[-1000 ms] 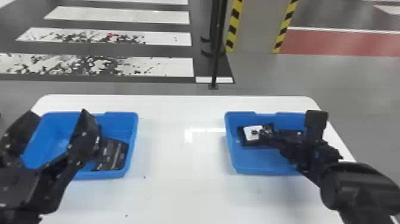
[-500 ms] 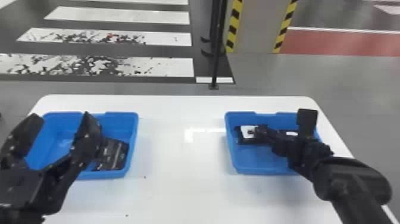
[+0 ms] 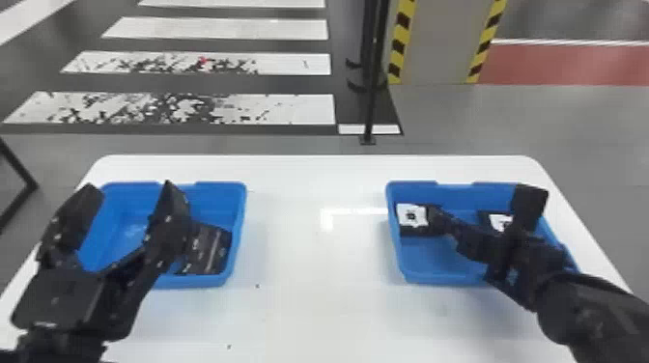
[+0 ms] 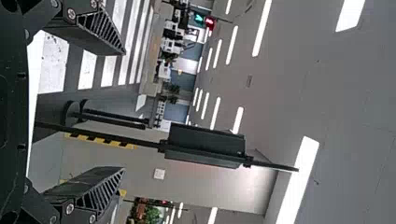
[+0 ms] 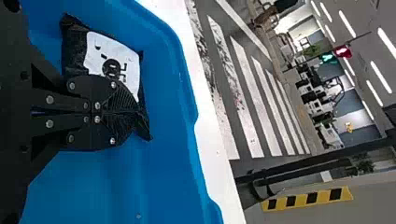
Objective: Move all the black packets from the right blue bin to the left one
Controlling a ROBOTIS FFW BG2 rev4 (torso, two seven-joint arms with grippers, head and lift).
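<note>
Swung slightly leftward, the right gripper has its fingers drawn together on the black packet, still inside the right bin, by its far left corner. The second packet, near the far edge, now shows better, so another transfer likely remains. The left gripper gapes wide, empty, over the left bin.

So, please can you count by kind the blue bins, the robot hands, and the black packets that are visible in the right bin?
Blue bins: 2
Robot hands: 2
Black packets visible in the right bin: 2
Total: 6
</note>
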